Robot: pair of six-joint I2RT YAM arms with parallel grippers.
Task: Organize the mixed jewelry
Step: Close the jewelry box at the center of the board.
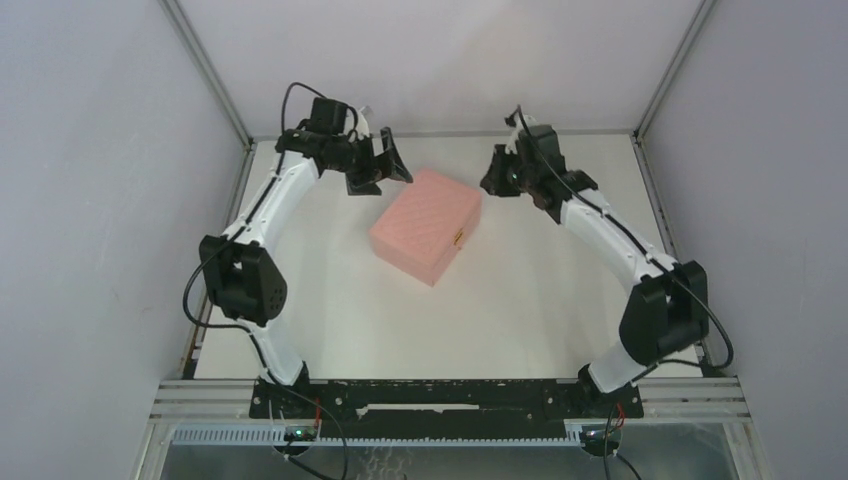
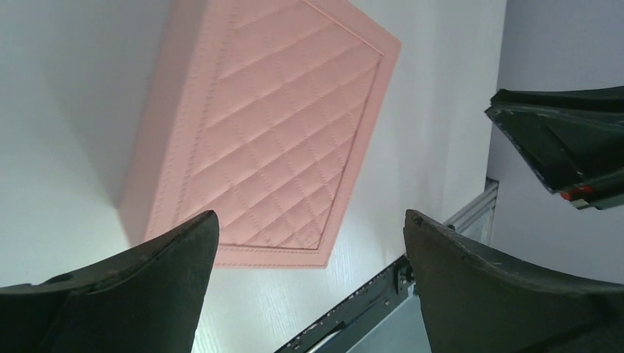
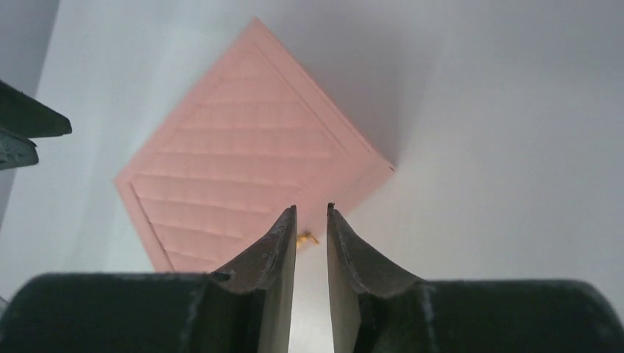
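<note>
The pink box (image 1: 427,225) sits shut in the middle of the surface (image 1: 330,320), turned cornerwise, its gold clasp (image 3: 307,238) facing about 4 o'clock. No jewelry shows anywhere; it is likely inside the box, though that can't be confirmed. So the sorting hasn't started: the lid needs lifting and the pieces separating. The left pincer (image 2: 309,220) hovers at the box's 10 o'clock, spread wide and empty. The right pincer (image 3: 310,213) hangs at 2 o'clock, fingers a sliver apart, nothing between them. Walls (image 1: 90,200) stand at 9, 12 and 3 o'clock; the roomier stretches lie toward 3 and 9.
</note>
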